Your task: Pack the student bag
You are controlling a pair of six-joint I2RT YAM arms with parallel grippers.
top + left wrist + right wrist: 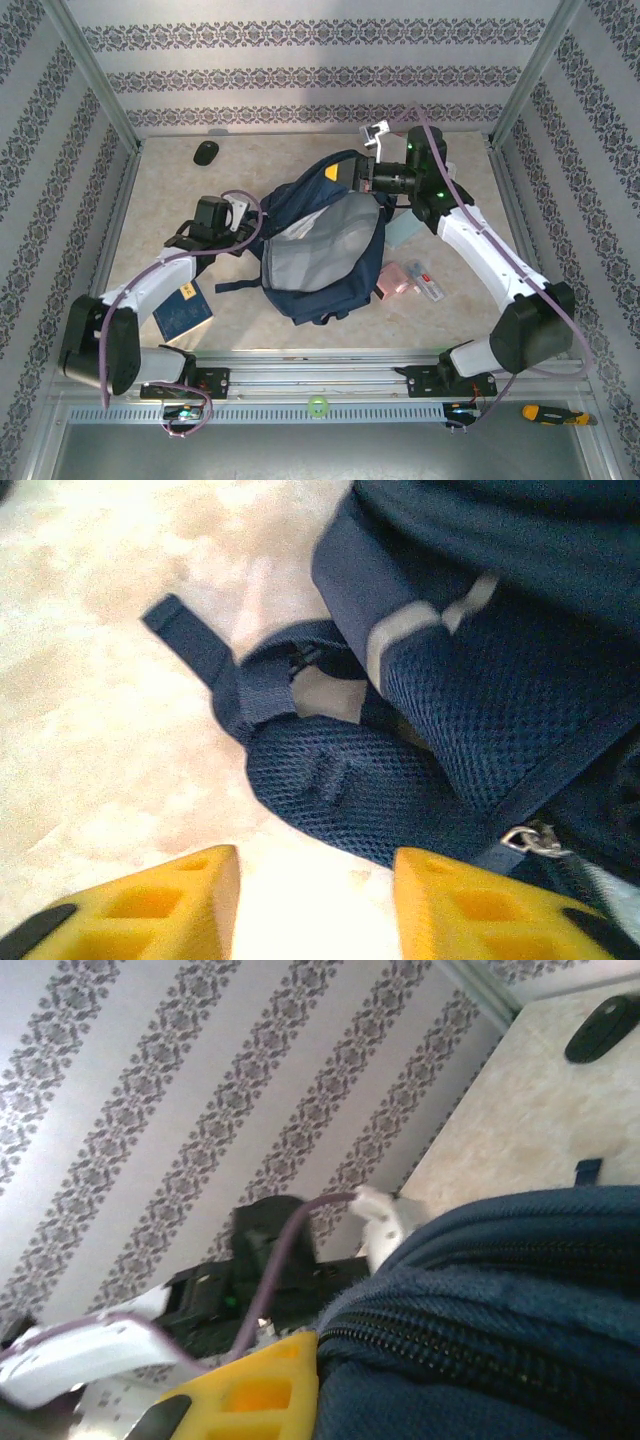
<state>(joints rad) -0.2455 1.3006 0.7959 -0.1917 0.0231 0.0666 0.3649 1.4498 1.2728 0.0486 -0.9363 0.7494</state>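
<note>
The student bag, a big navy backpack, lies in the middle of the table with its top open and the grey lining showing. My right gripper is shut on the bag's far rim; in the right wrist view one yellow finger presses the navy fabric beside the zipper, and the other finger is hidden behind the cloth. My left gripper is at the bag's left side, some way above the table. It stands open with bare tabletop between its fingers, short of the mesh padding and a zipper pull.
A blue booklet lies near the left arm. A pink item, a small clear packet and a pale blue piece lie right of the bag. A black mouse sits at the back left. Patterned walls enclose the table.
</note>
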